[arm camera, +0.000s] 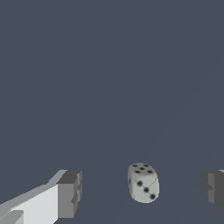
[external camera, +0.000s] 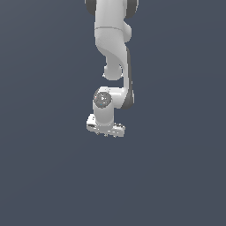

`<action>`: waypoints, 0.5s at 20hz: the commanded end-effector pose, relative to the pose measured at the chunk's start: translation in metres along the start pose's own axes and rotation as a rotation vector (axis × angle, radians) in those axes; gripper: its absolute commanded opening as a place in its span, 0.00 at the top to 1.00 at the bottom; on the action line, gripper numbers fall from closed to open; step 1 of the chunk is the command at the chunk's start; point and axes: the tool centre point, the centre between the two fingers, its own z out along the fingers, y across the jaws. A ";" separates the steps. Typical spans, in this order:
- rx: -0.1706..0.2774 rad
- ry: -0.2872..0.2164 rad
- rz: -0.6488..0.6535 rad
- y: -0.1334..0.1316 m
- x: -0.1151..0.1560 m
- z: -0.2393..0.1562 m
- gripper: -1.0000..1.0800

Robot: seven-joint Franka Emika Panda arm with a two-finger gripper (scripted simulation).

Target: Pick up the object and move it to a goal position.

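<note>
The object (arm camera: 143, 183) is a small pale grey die with black pips, resting on the dark floor. In the wrist view it lies between the two dark finger pads (arm camera: 70, 193) of my gripper (arm camera: 141, 192), with a clear gap on each side. The gripper is open and touches nothing. In the exterior view the white arm hangs down from the top, and the gripper (external camera: 106, 131) points at the floor near the middle. The die does not show there; the hand covers that spot.
A plain dark blue-grey floor (external camera: 176, 176) fills both views. No other objects, containers or edges show, and no marker for a goal position is visible.
</note>
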 end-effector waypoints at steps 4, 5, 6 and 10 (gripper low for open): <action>0.000 0.001 0.000 0.000 0.001 0.006 1.00; 0.000 0.001 0.000 0.000 0.001 0.006 1.00; 0.000 0.001 0.000 0.000 0.001 0.006 1.00; 0.000 0.001 0.000 0.000 0.001 0.006 1.00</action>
